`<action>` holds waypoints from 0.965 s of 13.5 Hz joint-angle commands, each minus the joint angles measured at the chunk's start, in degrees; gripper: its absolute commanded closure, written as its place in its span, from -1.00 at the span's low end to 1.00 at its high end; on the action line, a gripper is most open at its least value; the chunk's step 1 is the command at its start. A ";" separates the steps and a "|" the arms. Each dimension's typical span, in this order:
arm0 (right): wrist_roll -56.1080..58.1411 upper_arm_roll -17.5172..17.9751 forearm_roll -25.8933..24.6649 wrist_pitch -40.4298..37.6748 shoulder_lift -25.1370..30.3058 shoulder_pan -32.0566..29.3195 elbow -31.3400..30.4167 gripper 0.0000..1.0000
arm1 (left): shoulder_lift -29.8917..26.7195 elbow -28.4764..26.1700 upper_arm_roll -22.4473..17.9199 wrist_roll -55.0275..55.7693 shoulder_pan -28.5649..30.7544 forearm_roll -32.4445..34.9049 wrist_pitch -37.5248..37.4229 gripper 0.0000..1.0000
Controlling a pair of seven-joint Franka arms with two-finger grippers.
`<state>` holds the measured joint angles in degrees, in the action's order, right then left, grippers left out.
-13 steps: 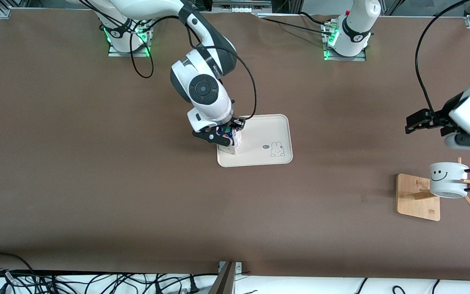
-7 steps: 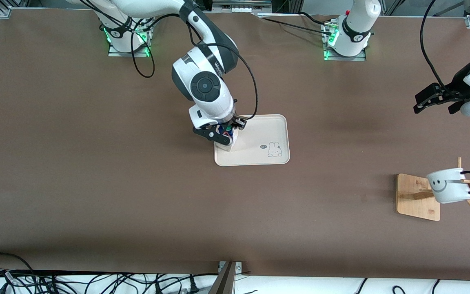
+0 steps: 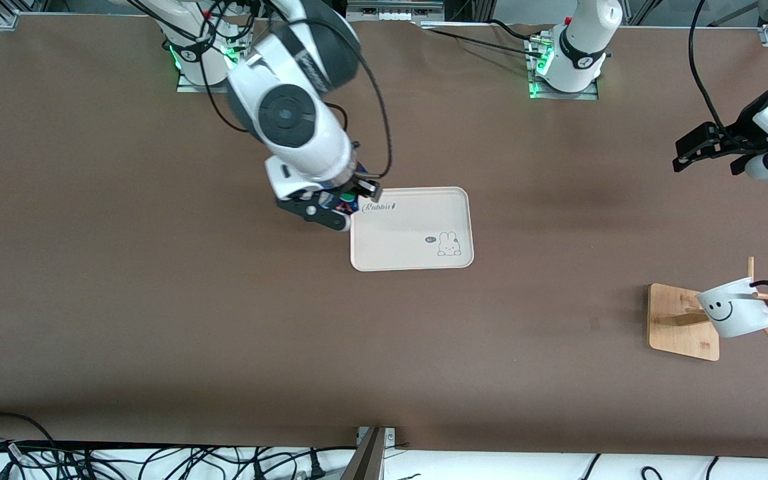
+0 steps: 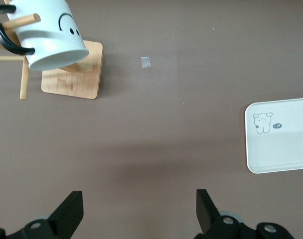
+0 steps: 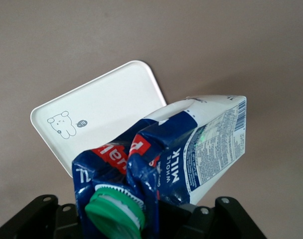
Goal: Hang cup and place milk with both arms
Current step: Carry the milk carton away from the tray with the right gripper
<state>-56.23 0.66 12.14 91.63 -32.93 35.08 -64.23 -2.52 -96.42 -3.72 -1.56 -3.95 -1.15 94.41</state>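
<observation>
The cup [image 3: 734, 313], white with a black smiley, hangs tilted by its black handle on a peg of the wooden rack [image 3: 681, 320] at the left arm's end of the table. In the left wrist view the cup [image 4: 47, 35] shows on the rack [image 4: 72, 74]. My left gripper [image 3: 683, 155] is in the air over bare table beside the rack, and the left gripper [image 4: 137, 199] is open and empty. My right gripper [image 3: 331, 207] is shut on the milk [image 5: 191, 149], gripping its crumpled top by the green cap [image 5: 114, 209]. It holds the carton tilted over the tray's edge.
A cream tray [image 3: 417, 247] with a rabbit drawing lies mid-table with nothing on it; it also shows as the tray [image 5: 96, 114] in the right wrist view. Cables run along the table's near edge [image 3: 157, 460]. The arm bases [image 3: 574, 60] stand along the top.
The right gripper has lifted the milk off the tray and carried it toward the right arm's end. The left gripper has risen away from the rack. The cup has swung on its peg.
</observation>
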 commanded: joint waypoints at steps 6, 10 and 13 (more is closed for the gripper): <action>18.76 1.18 -0.97 -10.67 1.73 -9.58 4.11 1.00 | 2.26 3.52 -0.15 -0.90 -0.79 1.23 -1.60 -1.00; 33.43 -0.58 -2.98 -16.03 5.15 -16.78 4.03 1.00 | 2.26 3.61 -0.15 -0.90 -0.88 1.23 -1.60 -1.00; 45.20 -0.75 -7.46 -17.80 6.39 -21.18 3.94 1.00 | 2.26 3.61 -0.15 -0.90 -0.88 1.23 -1.60 -1.00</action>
<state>-17.34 -0.41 7.23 75.61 -27.41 15.68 -60.53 -1.08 -94.70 -3.64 -1.57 -4.33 -1.11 94.20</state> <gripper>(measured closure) 1.000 0.000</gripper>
